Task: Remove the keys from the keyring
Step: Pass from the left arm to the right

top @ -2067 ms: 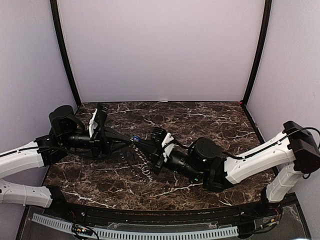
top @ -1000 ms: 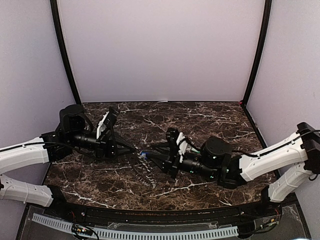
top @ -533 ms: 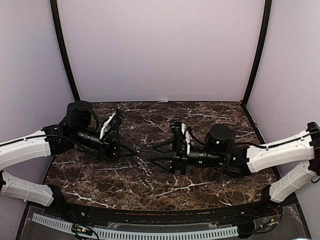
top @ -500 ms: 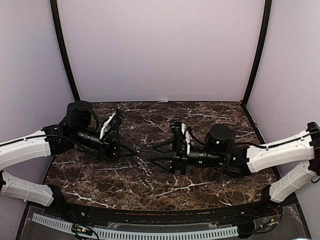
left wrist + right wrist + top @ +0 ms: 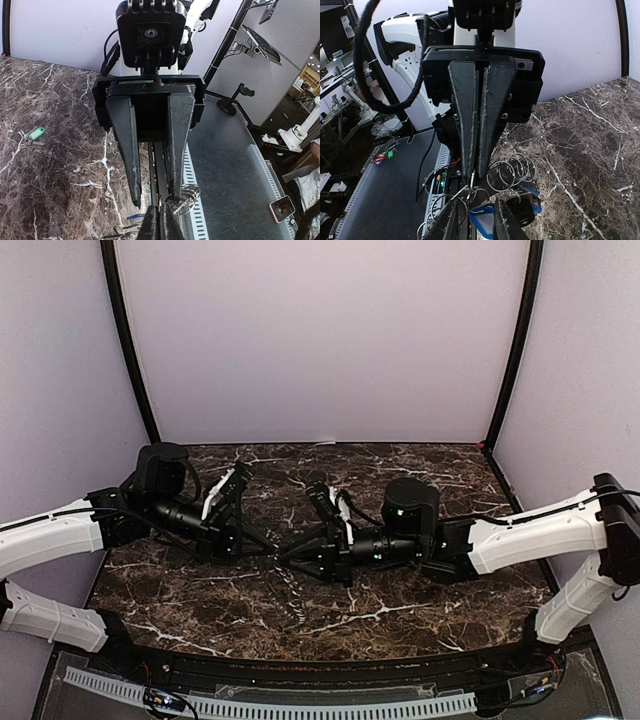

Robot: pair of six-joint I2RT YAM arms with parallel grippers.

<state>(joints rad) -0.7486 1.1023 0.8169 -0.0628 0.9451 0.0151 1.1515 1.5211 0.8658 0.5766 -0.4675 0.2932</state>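
The left hand (image 5: 472, 174) pinches the wire rings (image 5: 512, 170) tight, steadying them. The right hand (image 5: 477, 205) has its fingers apart around a blue key (image 5: 482, 220).

Soft, even light; frames mostly sharp.

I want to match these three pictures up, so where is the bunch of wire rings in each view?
Top external: too small to make out, where the left gripper and right gripper meet, just left of centre.
Left wrist: wire rings low, right of centre, beside the right gripper's fingertip.
Right wrist: wire rings low, centre-right, beside the left gripper's tip.
Shared landmark: the left gripper's shut tip, in all three views.
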